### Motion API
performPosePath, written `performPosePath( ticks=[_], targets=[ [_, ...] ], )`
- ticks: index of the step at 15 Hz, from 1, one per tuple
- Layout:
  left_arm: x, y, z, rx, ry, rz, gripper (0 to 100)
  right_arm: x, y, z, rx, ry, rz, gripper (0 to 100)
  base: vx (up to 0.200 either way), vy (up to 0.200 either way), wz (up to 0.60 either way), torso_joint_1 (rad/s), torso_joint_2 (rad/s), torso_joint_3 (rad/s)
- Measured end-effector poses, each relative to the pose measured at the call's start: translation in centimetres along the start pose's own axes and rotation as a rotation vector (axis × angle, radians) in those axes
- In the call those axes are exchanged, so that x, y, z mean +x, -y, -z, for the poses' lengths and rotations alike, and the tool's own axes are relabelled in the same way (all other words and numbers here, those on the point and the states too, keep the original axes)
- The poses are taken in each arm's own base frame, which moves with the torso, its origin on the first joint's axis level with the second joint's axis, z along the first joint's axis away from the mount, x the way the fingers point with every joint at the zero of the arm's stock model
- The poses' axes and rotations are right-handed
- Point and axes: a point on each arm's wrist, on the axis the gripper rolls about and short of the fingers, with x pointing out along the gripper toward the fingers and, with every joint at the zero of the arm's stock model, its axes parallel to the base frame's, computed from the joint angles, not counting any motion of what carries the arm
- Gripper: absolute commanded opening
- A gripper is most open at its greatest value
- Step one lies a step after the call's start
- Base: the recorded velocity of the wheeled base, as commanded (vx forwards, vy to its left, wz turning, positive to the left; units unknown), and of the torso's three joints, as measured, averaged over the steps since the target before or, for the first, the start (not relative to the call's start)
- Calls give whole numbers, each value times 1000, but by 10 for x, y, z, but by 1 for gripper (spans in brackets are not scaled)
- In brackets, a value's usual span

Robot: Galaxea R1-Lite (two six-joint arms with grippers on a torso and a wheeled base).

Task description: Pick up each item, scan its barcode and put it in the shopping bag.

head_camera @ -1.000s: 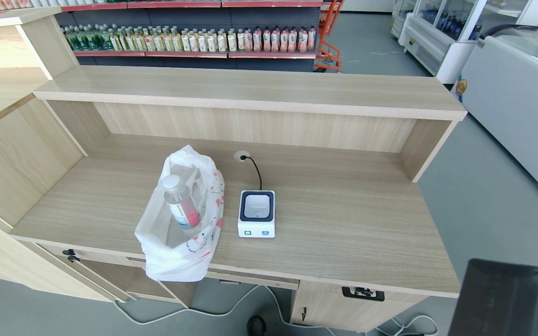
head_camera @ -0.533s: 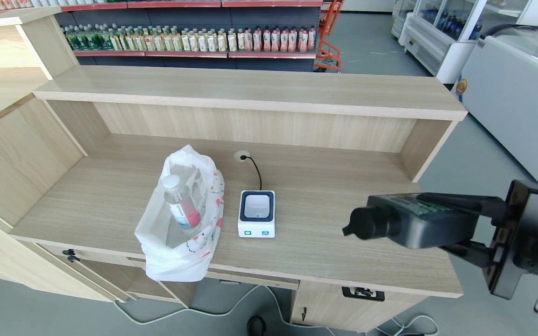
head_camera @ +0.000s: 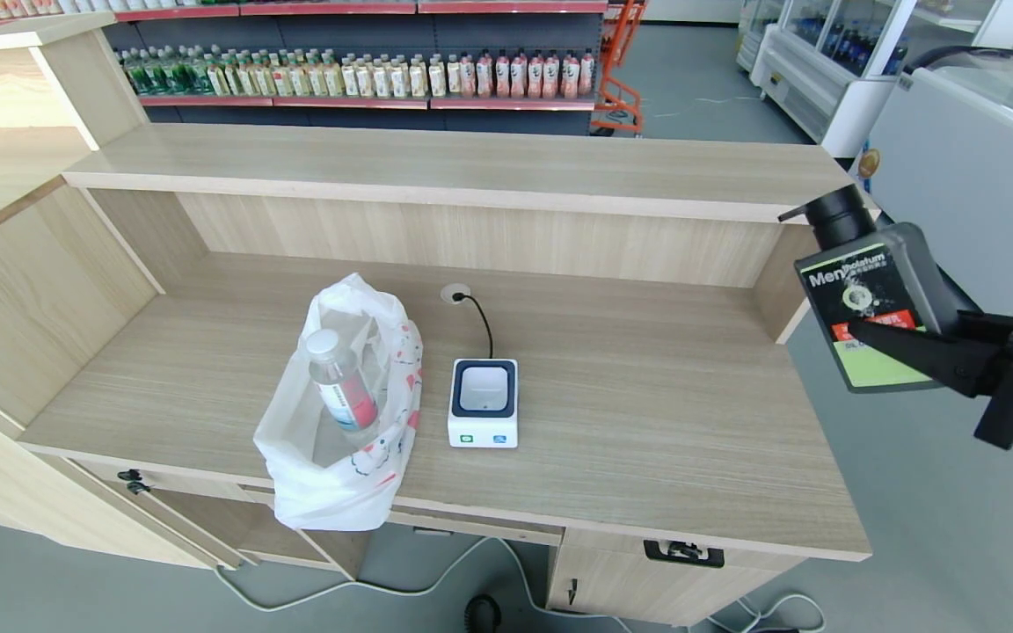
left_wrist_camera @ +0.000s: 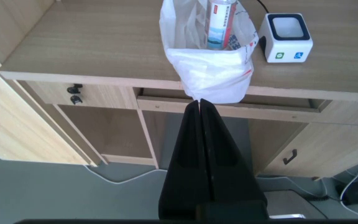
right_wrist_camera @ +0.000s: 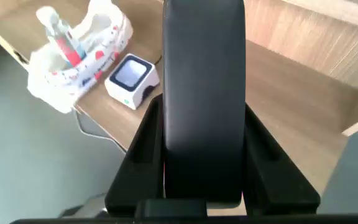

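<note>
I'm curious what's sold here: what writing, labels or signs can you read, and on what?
Dark bottle, label: white brand lettering, legible but not quoted here; smaller print too small.
Scanner: green and blue badges, too small to read.
Clear bottle in the shopping bag: label too small.
Shelf bottles: too small.

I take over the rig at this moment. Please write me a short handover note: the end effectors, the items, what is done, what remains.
Right end effector: shut on the dark bottle, held in the air at the counter's right end.
Left end effector: shut, empty, low before the counter front.
Shopping bag stands at the front edge, scanner beside it.
Done: clear bottle is in the bag.
To do: scan the dark bottle, bag it.
</note>
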Motion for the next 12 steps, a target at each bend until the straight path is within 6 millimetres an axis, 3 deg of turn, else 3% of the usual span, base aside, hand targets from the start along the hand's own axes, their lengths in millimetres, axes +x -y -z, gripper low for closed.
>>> performPosePath(
  ticks=[3,5,12],
  targets=[
    [0,0,0,0,0,0,0,2,2,-24,540,-40,-34,0,0,0,0,0,0,0],
    [0,0,0,0,0,0,0,5,2,-32,788,-75,-98,0,0,0,0,0,0,0],
    [0,0,0,0,0,0,0,37,15,10,845,-129,-86,0,0,0,0,0,0,0]
  ],
)
